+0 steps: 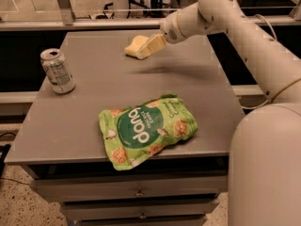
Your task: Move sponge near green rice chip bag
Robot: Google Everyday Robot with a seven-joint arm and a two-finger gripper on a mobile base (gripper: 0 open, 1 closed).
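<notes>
We see the robot's white arm (244,27) first. It fills the right side of the view and reaches from the lower right, up and over to the far part of the counter (94,107). The counter is a grey flat top with drawers (141,192) set in its front.

Next in size is the green rice chip bag (146,131). It lies flat near the counter's front edge, about midway across, and its lower left corner pokes slightly past that edge. A silver drink can (57,71) stands upright near the left edge, well apart from the bag.

The end effector (146,52) hangs over the far middle of the counter and slants down to the left. Its pale tip overlaps the right side of the sponge (132,46) in this view. It is spread open, but we cannot tell whether it touches the sponge.

The sponge is a small pale yellow pad resting on the far part of the counter. It is well apart from the bag, with bare grey surface between them.
</notes>
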